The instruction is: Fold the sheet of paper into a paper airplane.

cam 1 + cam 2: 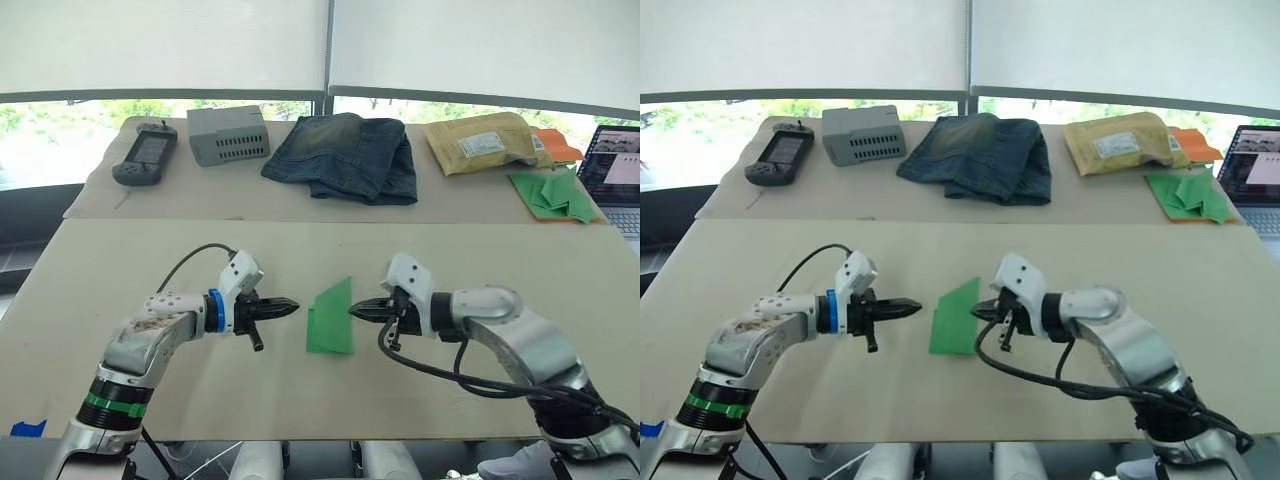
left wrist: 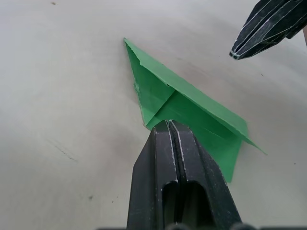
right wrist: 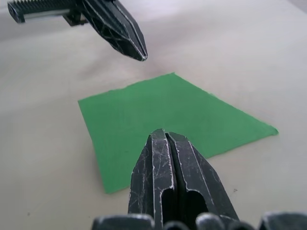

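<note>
1. A green folded paper (image 1: pixel 331 318) lies flat near the middle of the near worktop (image 1: pixel 120 260), a little toward the front edge. It is already a partly made airplane: a tapered wedge, one end pointed, with layered flaps and a diagonal crease showing in the left wrist view.
2. The left tool (image 1: pixel 284 307) hovers just beside the paper's left edge, its two black fingers pressed together, holding nothing.
3. The right tool (image 1: pixel 360 311) hovers just beside the paper's right edge, its fingers also pressed together and empty. The two tips point at each other across the paper.
4. On the far worktop sit a handheld controller (image 1: pixel 145 154), a grey box (image 1: pixel 228 133), folded jeans (image 1: pixel 346 155), a padded envelope (image 1: pixel 480 142), a heap of green paper (image 1: pixel 555 194) and a laptop (image 1: pixel 615 170) at the right edge.
5. Judgement: the step in hand looks like pressing or raising a flap. To do it well, one closed tip should pin the paper flat along the crease while the other works the free edge, moving slowly, since thin paper slides and buckles easily on the smooth top.
</note>
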